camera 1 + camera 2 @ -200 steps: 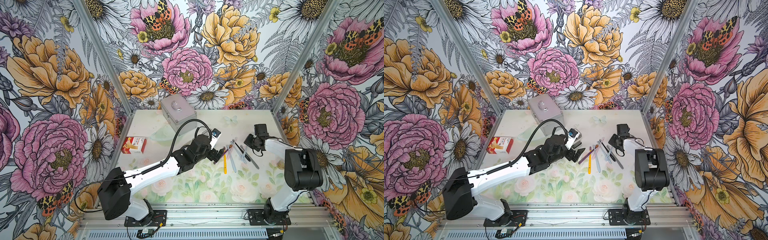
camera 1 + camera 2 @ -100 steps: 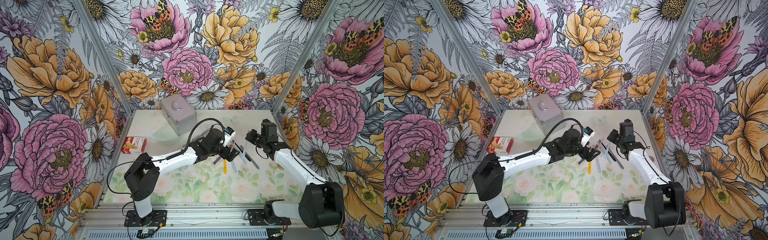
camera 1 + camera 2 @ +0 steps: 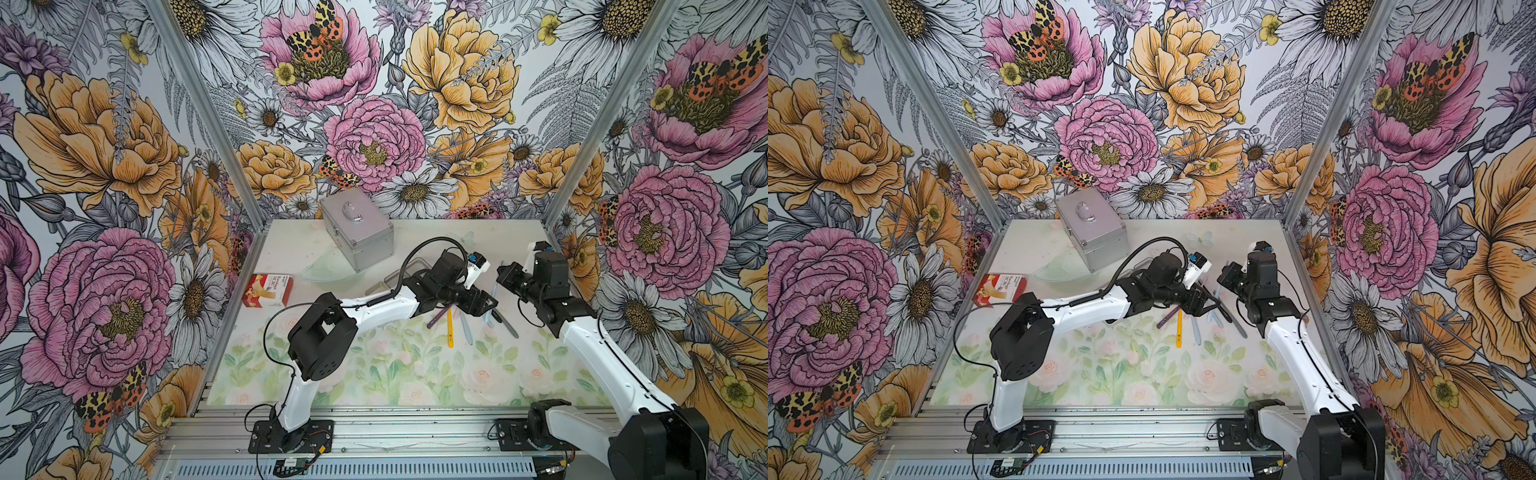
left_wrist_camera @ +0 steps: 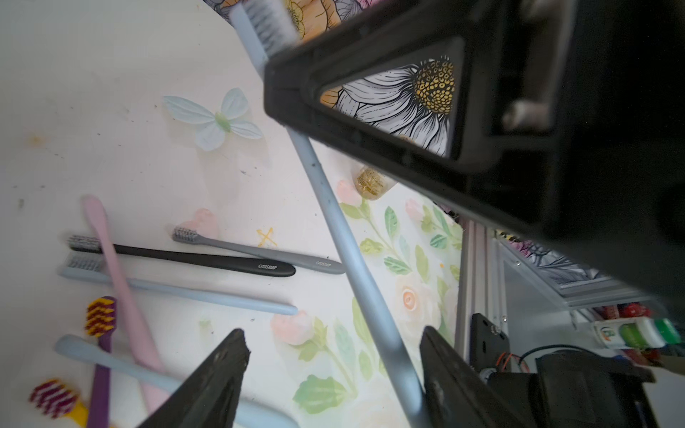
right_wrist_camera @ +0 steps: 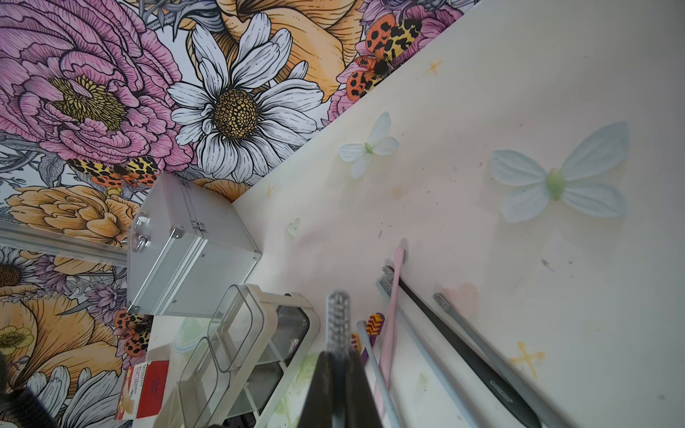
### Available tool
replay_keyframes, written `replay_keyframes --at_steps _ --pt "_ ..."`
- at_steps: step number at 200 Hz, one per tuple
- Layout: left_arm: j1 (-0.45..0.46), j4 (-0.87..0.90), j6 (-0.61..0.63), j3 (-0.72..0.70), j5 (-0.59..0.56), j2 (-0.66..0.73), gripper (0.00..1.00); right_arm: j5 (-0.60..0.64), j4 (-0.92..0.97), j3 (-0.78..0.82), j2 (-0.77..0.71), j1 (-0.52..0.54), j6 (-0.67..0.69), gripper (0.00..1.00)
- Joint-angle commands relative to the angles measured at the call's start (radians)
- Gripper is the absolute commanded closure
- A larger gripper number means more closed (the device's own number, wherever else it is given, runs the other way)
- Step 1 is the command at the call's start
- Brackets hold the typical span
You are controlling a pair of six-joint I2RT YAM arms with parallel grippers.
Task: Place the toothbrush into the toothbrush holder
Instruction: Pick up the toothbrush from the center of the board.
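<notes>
A pale blue-grey toothbrush (image 4: 333,207) hangs slanted above the table. My right gripper (image 5: 338,355) is shut on its neck, just below the bristled head (image 5: 338,318). My left gripper (image 4: 332,333) straddles the lower handle. Its jaws stand apart, and the handle lies close to one finger (image 4: 444,370). In both top views the left gripper (image 3: 484,309) (image 3: 1208,307) meets the right gripper (image 3: 503,276) (image 3: 1223,276) at mid-right. The toothbrush holder (image 5: 267,326), a white caddy with clear square cups, stands beside them. In a top view the left arm mostly covers the holder (image 3: 399,276).
Several loose toothbrushes lie on the table under the grippers, among them a pink one (image 4: 122,289), a black one (image 4: 207,259), a yellow one (image 3: 449,328) and a purple one (image 3: 438,316). Further back are a silver metal case (image 3: 357,232) and a red box (image 3: 268,289).
The left arm has swung right to the held toothbrush, and its jaws have narrowed around the handle. The right arm has risen and still grips the brush.
</notes>
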State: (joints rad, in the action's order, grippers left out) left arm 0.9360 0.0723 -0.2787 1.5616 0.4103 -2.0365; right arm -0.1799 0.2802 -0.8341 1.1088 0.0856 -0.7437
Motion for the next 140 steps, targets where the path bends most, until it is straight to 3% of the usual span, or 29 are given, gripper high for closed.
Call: replay_keyframes --at_steps 1,25,43,56,81,98,114,140 --pt "0.003 -0.022 -0.016 0.044 0.046 -0.024 0.36 -0.043 0.001 0.005 -0.014 0.005 -0.016 1.0" --pt "0.0 -0.029 -0.014 0.047 0.048 -0.045 0.66 -0.046 0.0 0.015 -0.031 0.006 -0.007 1.0" --pt "-0.003 -0.064 -0.015 0.029 0.057 -0.045 0.78 -0.044 0.001 0.025 -0.048 0.005 0.003 1.0" --pt "-0.005 -0.098 -0.026 0.011 0.07 -0.042 1.0 -0.048 0.0 0.032 -0.058 0.005 0.007 1.0" --pt "-0.016 -0.169 -0.066 -0.026 0.089 -0.034 1.0 -0.069 -0.002 0.051 -0.087 -0.001 0.016 1.0" --pt "-0.025 -0.186 -0.077 -0.037 0.101 -0.031 1.0 -0.07 0.0 0.066 -0.124 -0.005 0.025 0.71" --pt "-0.022 -0.195 -0.066 -0.05 0.093 -0.021 1.0 -0.085 0.0 0.076 -0.152 -0.013 0.025 0.52" --pt "-0.011 -0.195 -0.055 -0.053 0.098 -0.008 1.0 -0.101 -0.002 0.079 -0.153 -0.019 0.035 0.47"
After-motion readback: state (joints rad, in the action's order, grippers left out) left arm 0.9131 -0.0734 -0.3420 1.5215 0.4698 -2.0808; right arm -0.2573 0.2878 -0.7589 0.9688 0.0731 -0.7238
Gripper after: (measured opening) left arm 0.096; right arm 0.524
